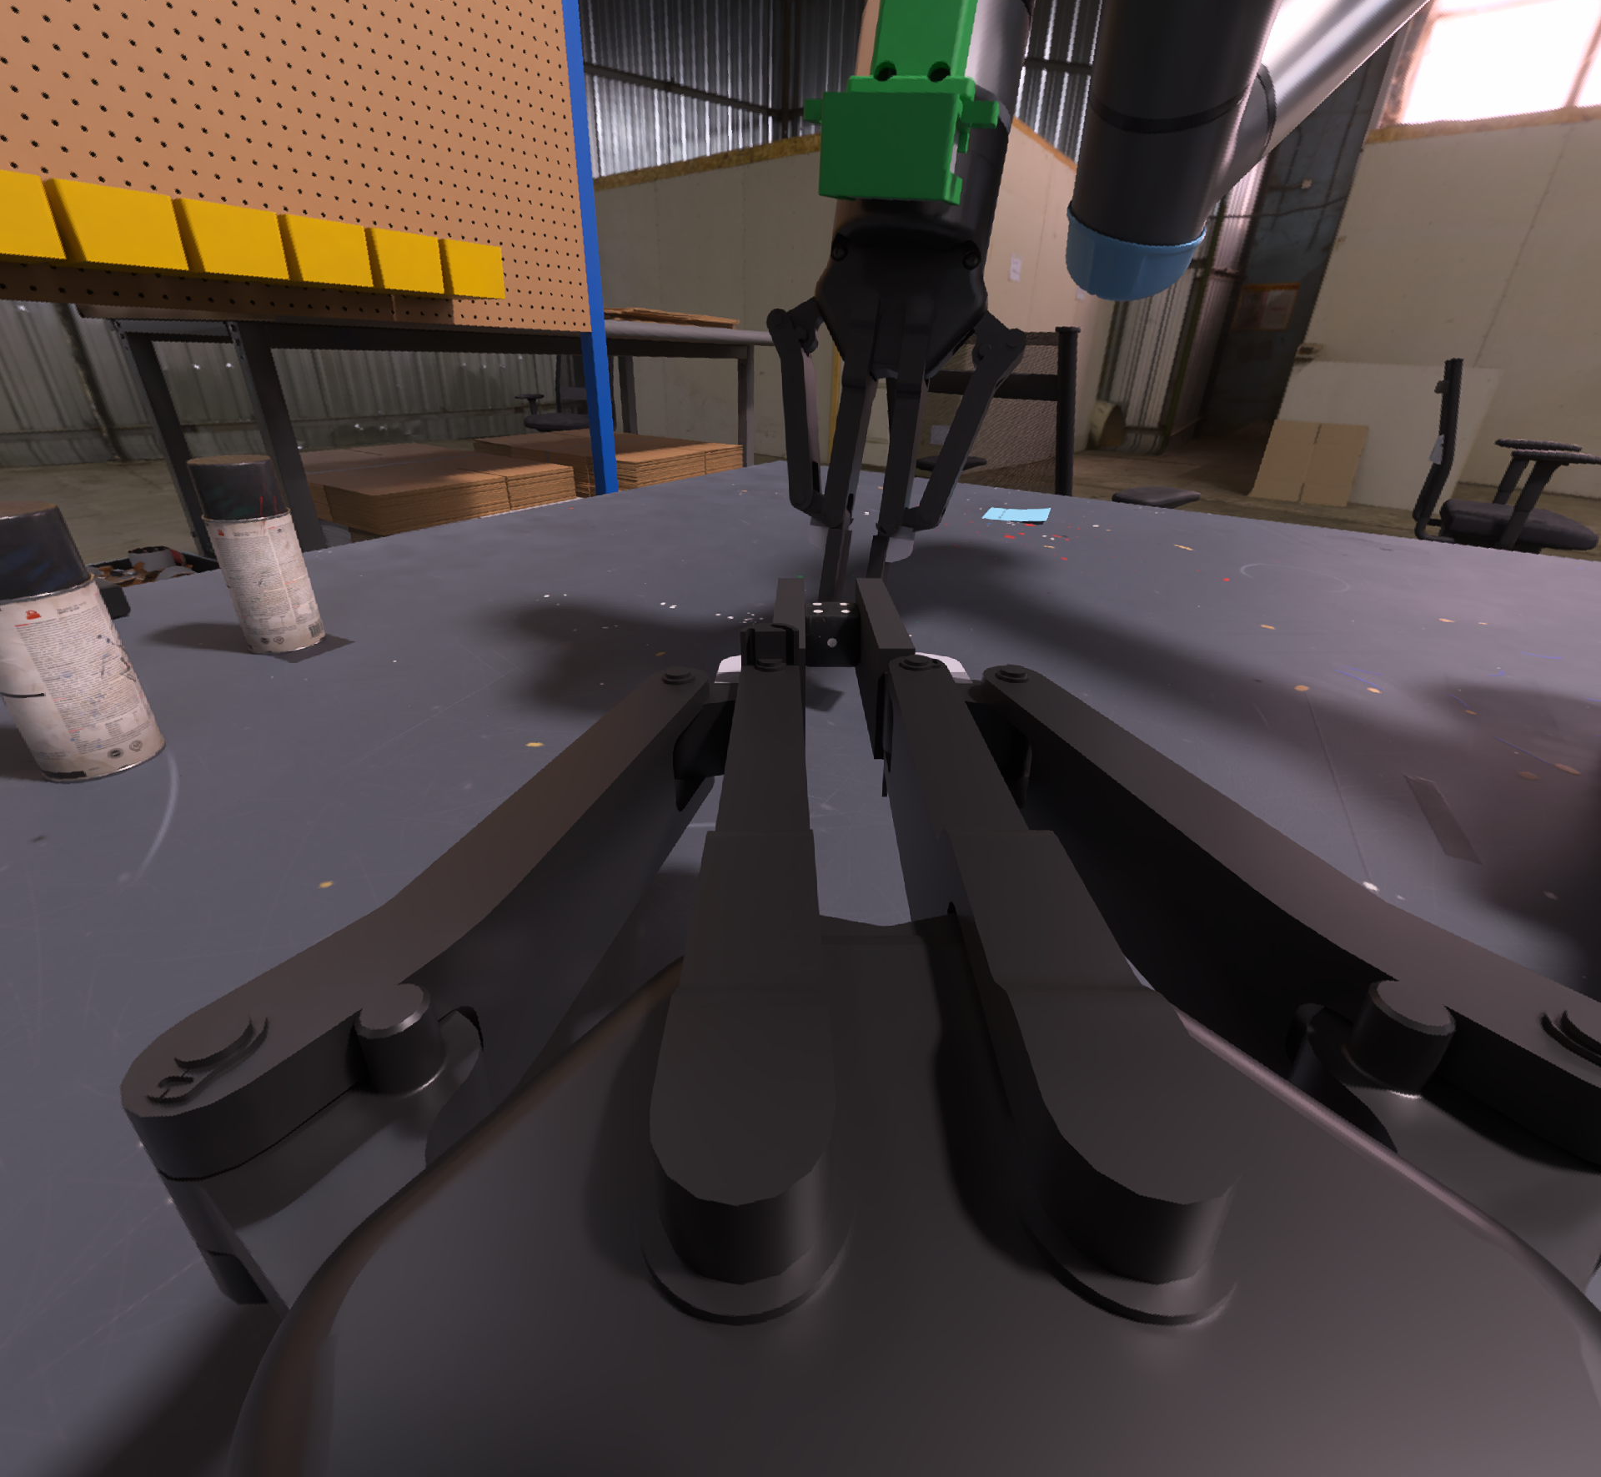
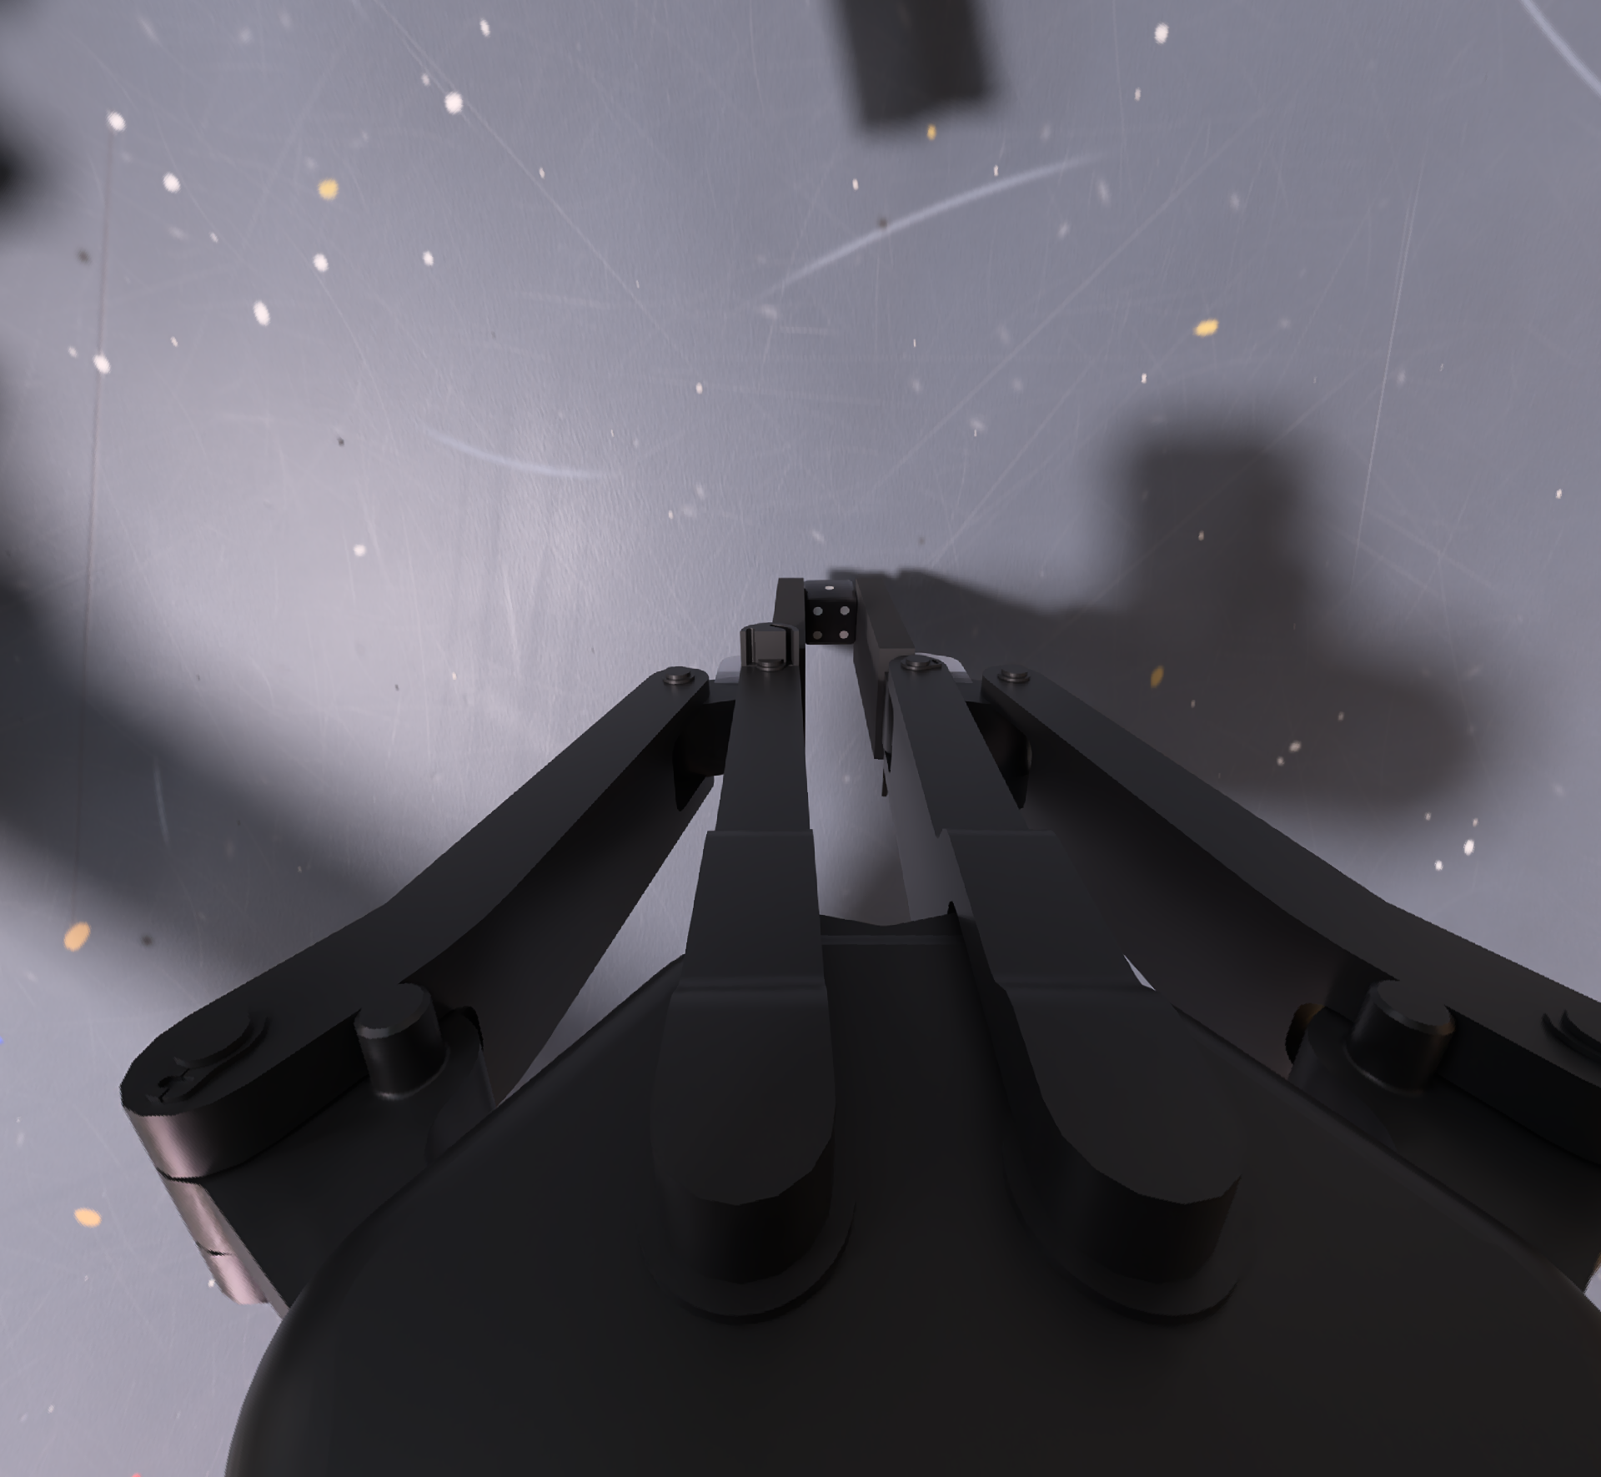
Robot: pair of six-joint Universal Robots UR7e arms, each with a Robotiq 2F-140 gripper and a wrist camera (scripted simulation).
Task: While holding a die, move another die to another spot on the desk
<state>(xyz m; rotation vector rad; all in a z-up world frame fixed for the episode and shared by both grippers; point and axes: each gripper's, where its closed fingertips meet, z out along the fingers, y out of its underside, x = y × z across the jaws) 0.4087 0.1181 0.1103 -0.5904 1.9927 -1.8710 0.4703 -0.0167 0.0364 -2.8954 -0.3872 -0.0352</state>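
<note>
The left hand (image 1: 830, 634) pinches a black die (image 1: 829, 632) between its fingertips, low over the grey tabletop (image 1: 433, 742). At its twelve o'clock, the right hand (image 2: 830, 612) pinches a second black die (image 2: 830, 612), pointing down at the tabletop. Two spray cans (image 1: 260, 560) stand at nine o'clock.

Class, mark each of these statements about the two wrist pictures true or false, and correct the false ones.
1. The left claw is shut on a black die. True.
2. The right claw is open and holds nothing. False: it is shut on a second die.
3. Two spray cans stand upright on the desk. True.
4. The bins on the pegboard are red. False: they are yellow.
5. The block on the right arm's wrist is green. True.
</note>
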